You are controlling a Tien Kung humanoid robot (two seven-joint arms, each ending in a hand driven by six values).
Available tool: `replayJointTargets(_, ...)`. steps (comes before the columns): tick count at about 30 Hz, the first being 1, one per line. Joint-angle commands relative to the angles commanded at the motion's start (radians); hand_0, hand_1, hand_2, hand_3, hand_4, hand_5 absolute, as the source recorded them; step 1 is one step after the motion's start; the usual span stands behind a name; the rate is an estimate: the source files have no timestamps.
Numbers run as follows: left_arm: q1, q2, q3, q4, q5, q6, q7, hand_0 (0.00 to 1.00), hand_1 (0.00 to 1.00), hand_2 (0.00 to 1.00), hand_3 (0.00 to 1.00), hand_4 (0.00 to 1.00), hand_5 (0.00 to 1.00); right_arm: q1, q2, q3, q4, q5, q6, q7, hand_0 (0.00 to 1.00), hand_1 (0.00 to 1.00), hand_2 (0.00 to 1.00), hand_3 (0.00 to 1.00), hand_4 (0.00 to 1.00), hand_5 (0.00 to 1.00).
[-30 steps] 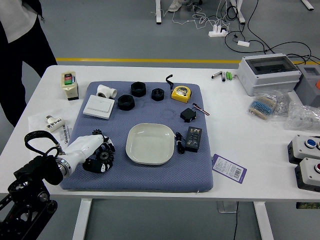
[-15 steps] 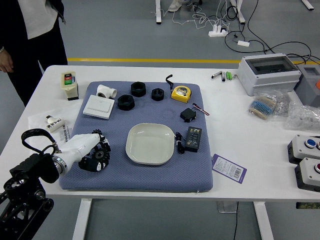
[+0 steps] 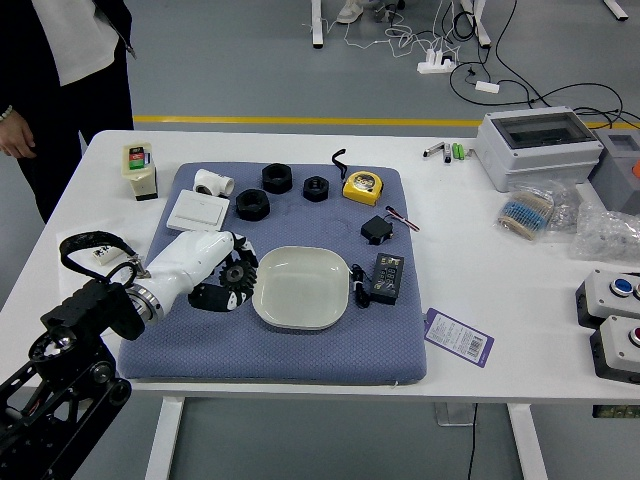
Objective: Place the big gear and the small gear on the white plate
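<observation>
My left hand (image 3: 226,282), in a white cover with black fingers, is over the mat just left of the white plate (image 3: 303,322). A black toothed gear (image 3: 236,274) shows among its fingers, which are curled on it, close to the plate's left rim. Whether this is the big or the small one I cannot tell. No second gear can be made out clearly; the hand and forearm hide part of the mat. The plate's inside is bare. My right hand is not in view.
On the blue mat (image 3: 270,360) lie black rings (image 3: 252,205), a white box (image 3: 198,214), a white pipe fitting (image 3: 212,183), a yellow tape measure (image 3: 362,187) and a black adapter (image 3: 387,278). A person (image 3: 85,110) stands at the far left, one hand hanging beside the table.
My left hand has moved right and up the picture toward the plate, the gear moving with it. The person has shifted to the right, and one of the person's hands has come into view.
</observation>
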Motion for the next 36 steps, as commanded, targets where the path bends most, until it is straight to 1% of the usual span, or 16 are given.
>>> replayJointTargets(2,-0.016,-0.007,0.033,0.016,-0.005,0.029,-0.021,0.314,0.441,0.495,0.534,0.002,0.002,0.001,0.000,-0.001,0.000,0.001,0.000,0.000,0.627,0.655,0.748,0.552,0.752,0.708)
replayJointTargets(3,-0.028,-0.012,0.060,0.031,-0.010,0.052,-0.037,0.314,0.441,0.495,0.534,0.002,0.002,0.001,0.000,-0.002,0.000,0.001,0.000,0.000,0.627,0.655,0.748,0.552,0.752,0.708)
replayJointTargets(4,-0.034,-0.014,0.078,0.039,-0.014,0.067,-0.046,0.398,0.479,0.518,0.551,0.085,0.002,0.002,0.000,-0.003,0.000,0.001,0.000,0.000,0.626,0.655,0.747,0.552,0.752,0.708)
replayJointTargets(7,-0.060,-0.025,0.136,0.078,-0.031,0.112,-0.070,0.398,0.479,0.518,0.551,0.085,0.002,0.003,-0.001,-0.005,0.000,0.001,0.000,-0.001,0.626,0.655,0.747,0.552,0.752,0.708)
replayJointTargets(9,-0.077,-0.036,0.162,0.103,-0.035,0.126,-0.074,0.398,0.479,0.518,0.551,0.085,0.002,0.004,-0.001,-0.006,0.001,0.001,0.000,-0.001,0.626,0.655,0.747,0.552,0.752,0.708)
replayJointTargets(10,-0.083,-0.039,0.169,0.112,-0.036,0.129,-0.075,0.422,0.517,0.555,0.577,0.465,0.002,0.005,-0.001,-0.006,0.001,0.002,0.000,-0.001,0.626,0.655,0.747,0.551,0.752,0.707)
replayJointTargets(15,-0.126,-0.057,0.195,0.178,-0.034,0.153,-0.077,0.422,0.517,0.555,0.577,0.465,0.002,0.007,-0.002,-0.008,0.001,0.002,0.000,-0.001,0.626,0.655,0.747,0.551,0.752,0.707)
replayJointTargets(16,-0.135,-0.058,0.198,0.190,-0.032,0.152,-0.078,0.423,0.540,0.577,0.581,0.521,0.002,0.008,-0.002,-0.009,0.001,0.002,0.000,-0.001,0.626,0.655,0.746,0.551,0.752,0.707)
replayJointTargets(21,-0.173,-0.054,0.223,0.247,-0.028,0.141,-0.077,0.423,0.540,0.577,0.581,0.521,0.002,0.009,-0.003,-0.009,0.001,0.002,0.000,-0.001,0.626,0.655,0.746,0.551,0.752,0.707)
replayJointTargets(22,-0.178,-0.054,0.227,0.256,-0.029,0.143,-0.076,0.455,0.604,0.645,0.625,0.905,0.019,0.009,-0.003,-0.009,0.001,0.003,0.000,0.000,0.627,0.655,0.747,0.551,0.752,0.705)
replayJointTargets(23,-0.179,-0.054,0.228,0.258,-0.029,0.144,-0.076,0.455,0.604,0.645,0.625,0.905,0.019,0.009,-0.003,-0.009,0.001,0.003,0.000,0.000,0.627,0.655,0.747,0.551,0.752,0.705)
replayJointTargets(27,-0.204,-0.059,0.234,0.310,-0.014,0.145,-0.057,0.455,0.604,0.645,0.625,0.905,0.019,0.011,-0.003,-0.011,0.002,0.003,-0.001,-0.001,0.627,0.655,0.747,0.551,0.752,0.705)
replayJointTargets(28,-0.207,-0.059,0.234,0.314,-0.013,0.144,-0.054,0.490,0.643,0.713,0.656,0.961,0.034,0.011,-0.003,-0.011,0.002,0.003,-0.001,-0.001,0.626,0.655,0.747,0.551,0.752,0.705)
replayJointTargets(33,-0.214,-0.058,0.234,0.321,-0.010,0.136,-0.038,0.490,0.643,0.713,0.656,0.961,0.034,0.011,-0.003,-0.013,0.002,0.004,-0.001,-0.001,0.626,0.655,0.747,0.551,0.752,0.705)
replayJointTargets(34,-0.214,-0.058,0.234,0.321,-0.010,0.136,-0.037,0.518,0.670,0.747,0.736,0.981,0.040,0.011,-0.003,-0.013,0.002,0.004,-0.001,-0.001,0.626,0.654,0.747,0.551,0.752,0.706)
replayJointTargets(36,-0.214,-0.058,0.232,0.318,-0.010,0.136,-0.034,0.518,0.670,0.747,0.736,0.981,0.040,0.010,-0.002,-0.014,0.002,0.004,-0.001,-0.001,0.626,0.654,0.747,0.551,0.752,0.706)
